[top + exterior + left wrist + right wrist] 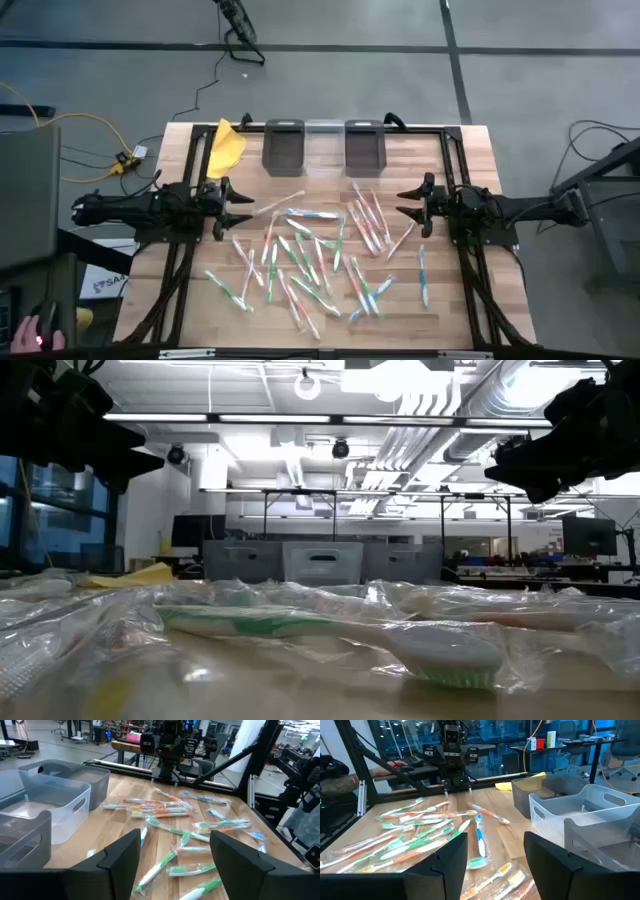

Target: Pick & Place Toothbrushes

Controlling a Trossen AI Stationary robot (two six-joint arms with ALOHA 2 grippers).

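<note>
Several wrapped toothbrushes (pixel 310 255) in green, orange and blue lie scattered flat over the middle of the wooden table; they also show in the left wrist view (pixel 185 827) and the right wrist view (pixel 420 832). My left gripper (pixel 243 207) hovers open at the table's left side, level, fingers pointing toward the pile. My right gripper (pixel 404 204) hovers open at the right side, facing the pile. In the low view a green toothbrush (pixel 330 630) in clear wrap lies close to the camera.
Three small bins (pixel 323 146) stand in a row at the table's far edge, two dark ones with a clear one between. A yellow cloth (pixel 226 146) lies at the far left corner. A black frame (pixel 455 150) runs along the table's sides.
</note>
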